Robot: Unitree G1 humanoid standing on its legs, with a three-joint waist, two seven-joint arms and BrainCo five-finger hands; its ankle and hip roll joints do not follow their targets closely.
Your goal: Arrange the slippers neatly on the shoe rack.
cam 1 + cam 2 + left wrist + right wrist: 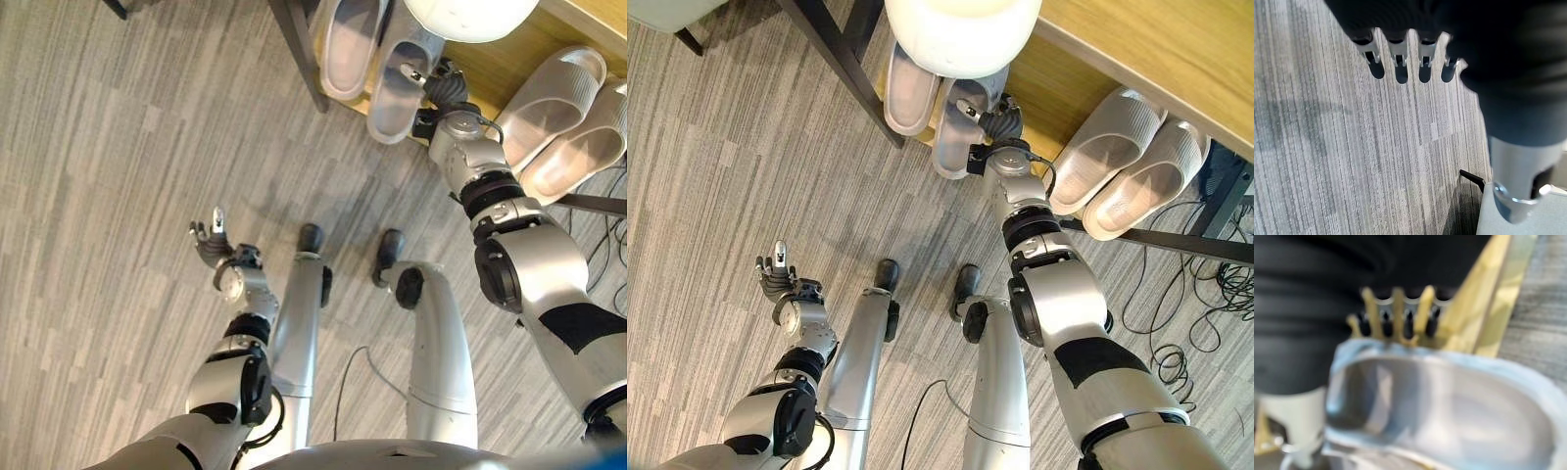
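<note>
Two grey slippers lie side by side on the shoe rack's wooden shelf (490, 73). One of them (348, 49) lies apart from my hands. My right hand (446, 90) is open by the other grey slipper (394, 98) at its heel, which hangs over the shelf's front edge. In the right wrist view, that slipper's rim (1449, 396) sits just below my spread fingers (1386, 325). A beige pair (549, 108) lies further right on the same shelf. My left hand (216, 243) hangs open above the carpet, holding nothing.
The rack's dark leg (299, 49) slants down just left of the grey slippers. A dark frame bar (1176, 243) runs under the beige pair. Grey striped carpet (118, 196) spreads to the left. A dark furniture leg (1471, 177) shows past my left hand.
</note>
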